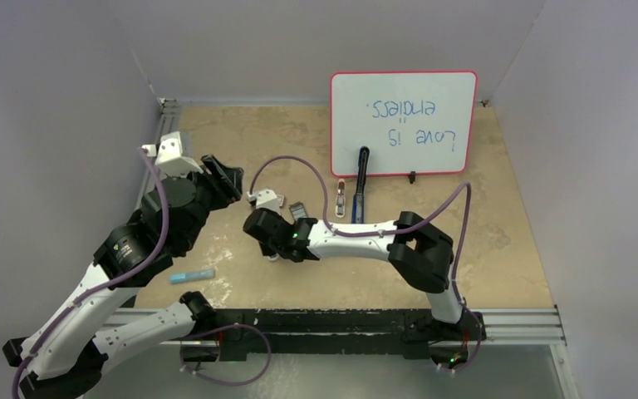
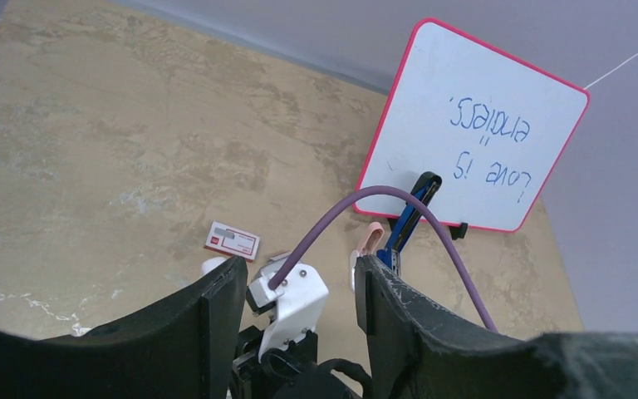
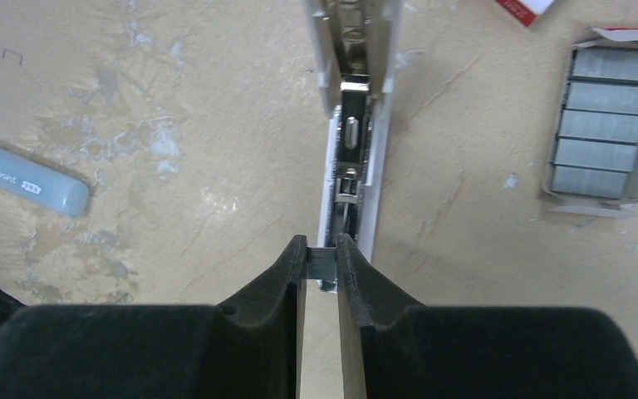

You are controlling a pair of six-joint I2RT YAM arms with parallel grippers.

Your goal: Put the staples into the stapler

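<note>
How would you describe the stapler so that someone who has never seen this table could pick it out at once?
Start at the pink-framed whiteboard standing at the back of the table. Just in front of its lower edge lies the stapler, pointing toward the near side. It is the long, slim blue-and-black item; the pinkish piece beside it is far shorter.

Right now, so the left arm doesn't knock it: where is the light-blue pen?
Top view: the light-blue pen lies front-left on the table, beside the left arm; the right wrist view shows it left of the white bar.
</note>
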